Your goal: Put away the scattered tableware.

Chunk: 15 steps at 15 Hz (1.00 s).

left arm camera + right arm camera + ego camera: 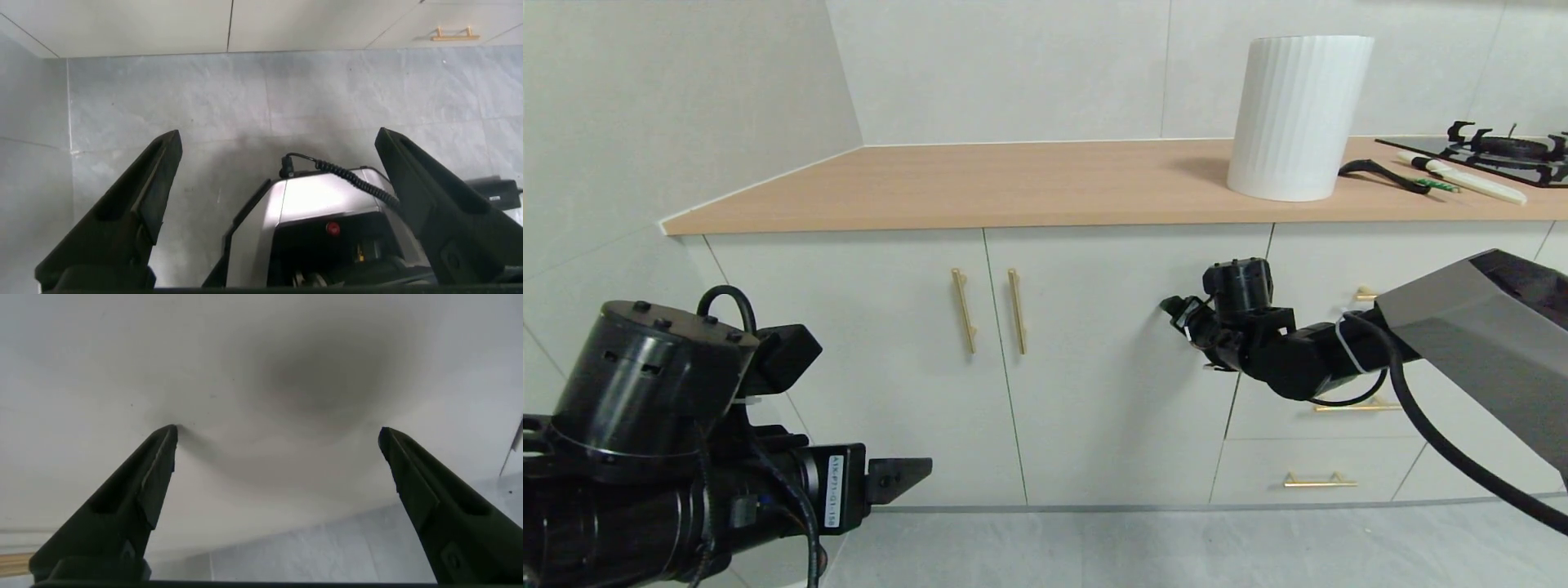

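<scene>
On the wooden counter point(1013, 184) stands a tall white ribbed holder point(1297, 118). Just to its right lie a black utensil point(1384, 174), a white-handled utensil point(1463, 179) and a small green piece point(1435, 185). My right gripper point(1181, 315) hangs below the counter, close against a cabinet door point(270, 392), open with nothing between its fingers point(135, 502). My left gripper point(898, 478) is low at the left, far from the counter items. It is open over the floor point(245, 98), holding nothing.
A black gas hob point(1503, 151) sits at the counter's far right. Cabinet doors with gold handles point(964, 310) and drawers point(1319, 480) run under the counter. A tiled wall closes the left side. The counter's left and middle are bare wood.
</scene>
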Tool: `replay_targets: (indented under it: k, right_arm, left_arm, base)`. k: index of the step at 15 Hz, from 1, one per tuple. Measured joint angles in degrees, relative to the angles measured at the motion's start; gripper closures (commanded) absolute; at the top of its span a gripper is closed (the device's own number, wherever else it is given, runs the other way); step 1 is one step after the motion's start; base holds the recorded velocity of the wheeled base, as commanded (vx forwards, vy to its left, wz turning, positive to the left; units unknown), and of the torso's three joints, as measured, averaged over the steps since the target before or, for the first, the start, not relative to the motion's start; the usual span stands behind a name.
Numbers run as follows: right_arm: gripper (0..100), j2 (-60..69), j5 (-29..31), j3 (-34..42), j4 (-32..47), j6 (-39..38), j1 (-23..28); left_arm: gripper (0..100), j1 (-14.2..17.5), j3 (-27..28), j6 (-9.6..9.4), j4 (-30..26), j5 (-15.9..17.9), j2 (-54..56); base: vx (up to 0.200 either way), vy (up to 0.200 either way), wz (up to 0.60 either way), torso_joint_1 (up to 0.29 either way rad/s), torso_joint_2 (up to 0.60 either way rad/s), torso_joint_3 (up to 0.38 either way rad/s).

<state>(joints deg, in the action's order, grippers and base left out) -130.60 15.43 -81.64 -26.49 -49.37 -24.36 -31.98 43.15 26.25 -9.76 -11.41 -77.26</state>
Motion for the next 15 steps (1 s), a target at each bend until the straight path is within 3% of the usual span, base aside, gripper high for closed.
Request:
replay_targets:
  k: [2,5,8,12,15]
  right_arm:
    - [0,3.72,-4.63,5.16,0.39,1.67,-0.50]
    - [0,13.68,-15.86,17.25,0.30,10.05,-1.38]
    - [0,24.50,-18.30,27.04,0.17,17.93,-1.52]
    - [0,42.03,-16.25,36.57,0.28,23.65,-0.72]
    - [0,58.05,-13.08,43.67,0.57,30.22,3.22]
  left_arm:
    - [0,0.00,0.11,-0.04,0.05,0.00,0.34]
    - [0,0.26,0.23,-0.11,0.06,0.00,1.46]
    - [0,0.41,0.45,-0.52,0.11,-0.24,3.73]
    - [0,2.11,-0.82,-6.13,0.00,-0.82,11.84]
    - [0,4.72,-3.11,-10.75,-0.05,-1.17,22.00]
  base:
    - [0.000,0.000,0.00,0.000,0.00,0.000]
    - [0.000,0.000,0.00,0.000,0.00,0.000]
    - [0.000,0.000,0.00,0.000,0.00,0.000]
    - [0.000,0.000,0.00,0.000,0.00,0.000]
    - [0.000,0.000,0.00,0.000,0.00,0.000]
